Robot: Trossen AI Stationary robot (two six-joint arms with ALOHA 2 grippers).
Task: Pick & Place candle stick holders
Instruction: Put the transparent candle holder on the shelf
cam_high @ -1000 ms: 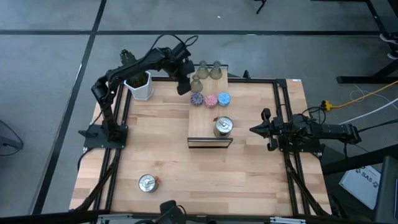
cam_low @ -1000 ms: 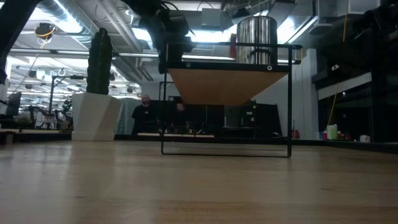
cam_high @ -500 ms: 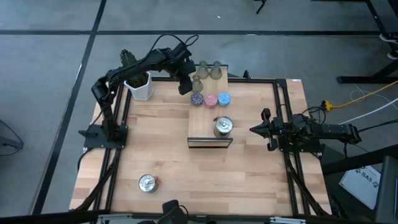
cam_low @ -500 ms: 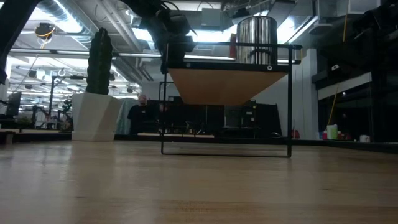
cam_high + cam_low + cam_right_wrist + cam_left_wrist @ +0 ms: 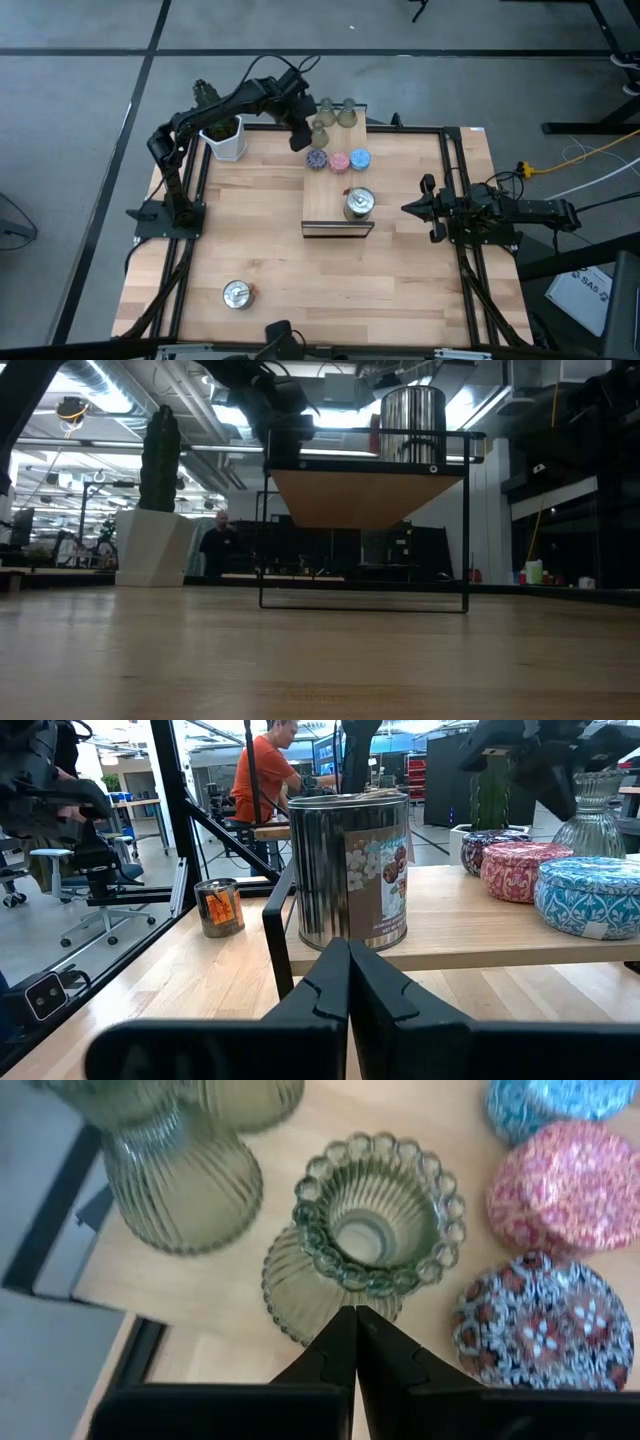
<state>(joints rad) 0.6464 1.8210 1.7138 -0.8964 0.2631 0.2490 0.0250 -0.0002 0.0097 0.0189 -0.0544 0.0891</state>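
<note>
Three olive-green holders [image 5: 325,108] [image 5: 347,113] [image 5: 318,133] stand on their bases at the far end of a raised wooden board [image 5: 338,185]. In front of them sit the purple [image 5: 316,158], pink [image 5: 338,161] and blue [image 5: 360,157] ones and a silver one [image 5: 358,202]. A second silver holder [image 5: 237,294] stands on the table, near left. My left gripper [image 5: 354,1318] is shut with nothing between its fingers, its tips right beside the nearest green holder [image 5: 370,1230]. My right gripper [image 5: 348,952] waits shut at the table's right, pointing at the board. My left gripper's shut fingertips [image 5: 340,1330] slant down at the flared foot [image 5: 300,1295] of the nearest green holder, from its left side. I cannot tell whether they touch it. The holder stands upright on the board.
A cactus in a white pot [image 5: 224,135] stands at the far left, just behind my left arm. The board rests on a black metal frame [image 5: 362,600] above the table. A person [image 5: 268,770] is in the room beyond.
</note>
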